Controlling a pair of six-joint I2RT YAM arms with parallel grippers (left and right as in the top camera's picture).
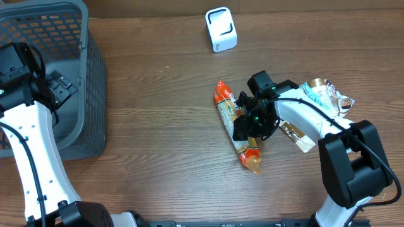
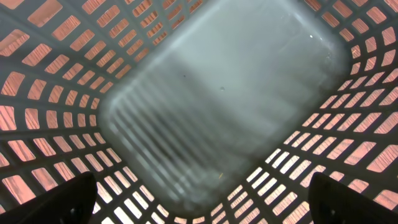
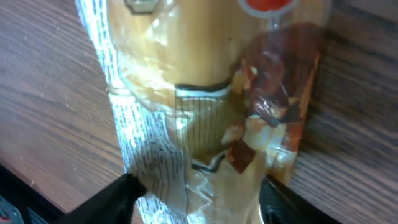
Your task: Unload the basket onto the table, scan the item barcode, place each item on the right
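Note:
The item is a long snack pack (image 1: 225,107) in clear and orange wrap, lying flat on the wooden table near the middle. My right gripper (image 1: 250,129) is down over its lower half. In the right wrist view the pack (image 3: 205,93) fills the frame, printed text along its left edge. The right gripper (image 3: 202,199) stands open, one dark finger (image 3: 121,198) at the wrapper's left edge and the other at its right. No barcode shows plainly. A white scanner (image 1: 221,29) stands at the back. My left gripper (image 1: 60,88) hangs open over the basket.
A grey mesh basket (image 1: 95,75) fills the far left; the left wrist view looks down at its floor (image 2: 224,93) between the spread fingers (image 2: 68,199). More snack packs (image 1: 325,94) lie at the right, beside the right arm.

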